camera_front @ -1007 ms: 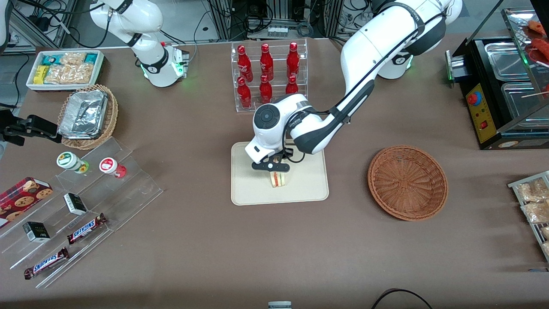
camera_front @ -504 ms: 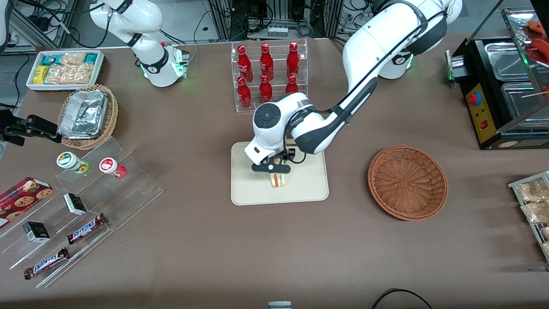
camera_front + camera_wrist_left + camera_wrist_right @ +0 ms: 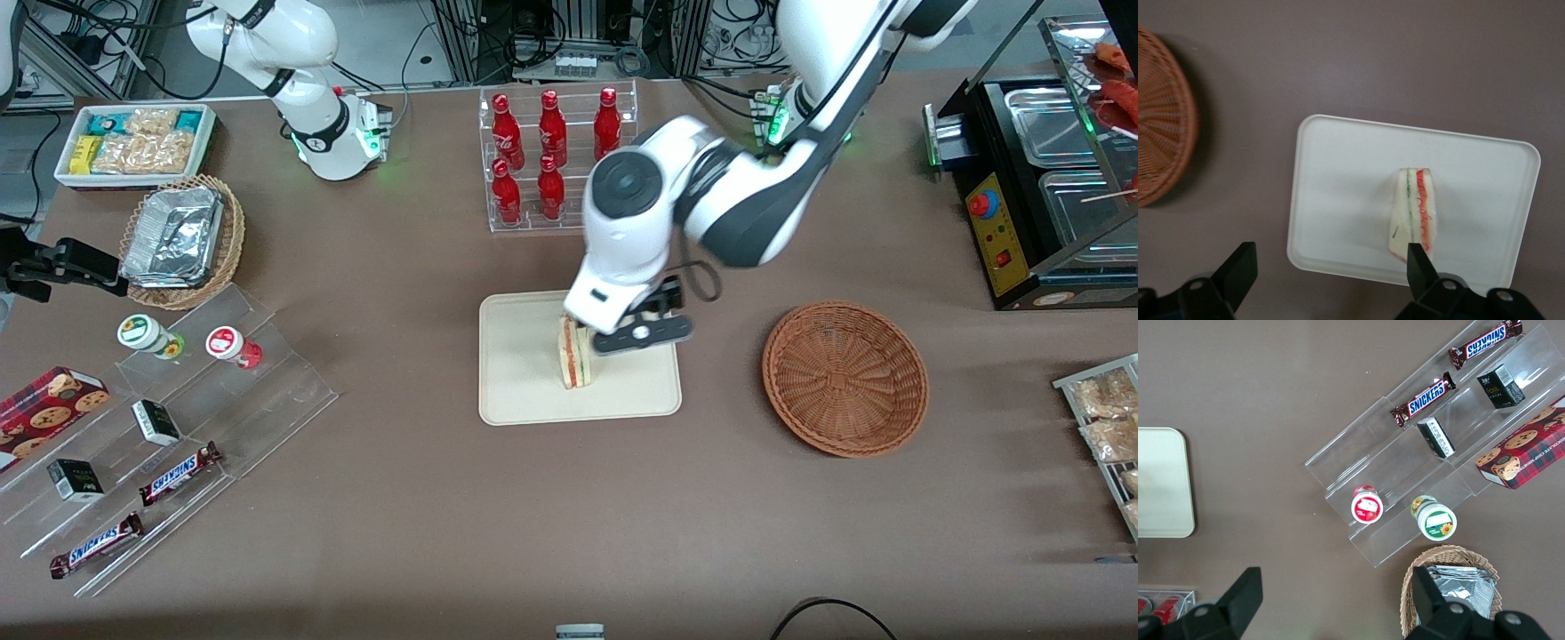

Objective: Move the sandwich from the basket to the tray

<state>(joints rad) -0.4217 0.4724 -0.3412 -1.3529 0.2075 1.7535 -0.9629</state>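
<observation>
Two views carry the scene. At the centre of the front view, on the brown tabletop (image 3: 400,498), the tray (image 3: 524,391) holds the sandwich (image 3: 574,360), which stands on edge with its red filling layer showing. The basket (image 3: 845,378), at the frame's middle right, lies well apart from the tray and holds nothing. The gripper (image 3: 636,331) hangs above the tray's edge, just beside the sandwich, and the arm hides its tips in this view. Only the wrist view shows both dark fingers (image 3: 1238,270) spread wide, released and clear of the sandwich (image 3: 1413,217), with the whole tray (image 3: 1338,193) and part of the basket (image 3: 1161,127).
</observation>
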